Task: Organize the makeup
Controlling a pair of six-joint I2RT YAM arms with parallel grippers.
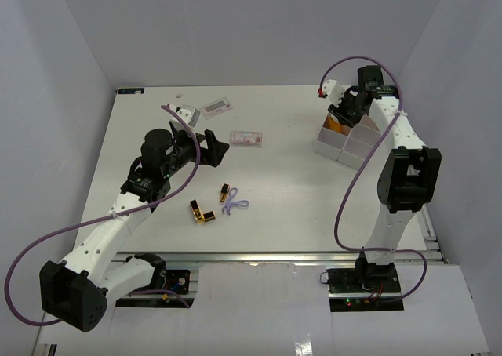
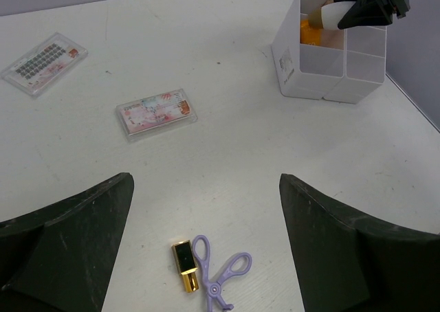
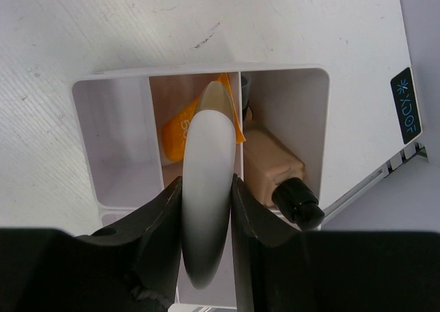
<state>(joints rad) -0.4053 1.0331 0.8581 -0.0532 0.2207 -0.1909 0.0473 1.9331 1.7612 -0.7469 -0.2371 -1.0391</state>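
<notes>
Over the back right corner of the table [image 1: 274, 238], the right arm rises from its base at the near edge, bends at a high elbow and reaches away toward the rear. Its wrist tips downward, so the right gripper [image 1: 345, 109] hangs just above a white tray [image 1: 346, 146] of upright compartments. Its fingers [image 3: 162, 223] pinch a white tube [image 3: 206, 140] from both sides. The tube points down at the middle compartment, close to the divider. Something orange shows under it in that compartment; whether it is part of the tube cannot be told. A tan bottle [image 3: 271, 162] with a black cap leans in the compartment to its right.

On the left side, the left arm stretches high over the table from its base, forward and inward, ending near the table's middle. The left gripper [image 1: 213, 148] hovers above the surface with its fingers [image 2: 69, 236] spread wide, holding nothing.

Three gold-and-black lipsticks [image 1: 202, 213] lie on the table near that gripper, beside a purple scissor-shaped tool [image 1: 234, 205]. Two flat clear packets [image 1: 245, 139] lie farther back, well apart from the tray.
</notes>
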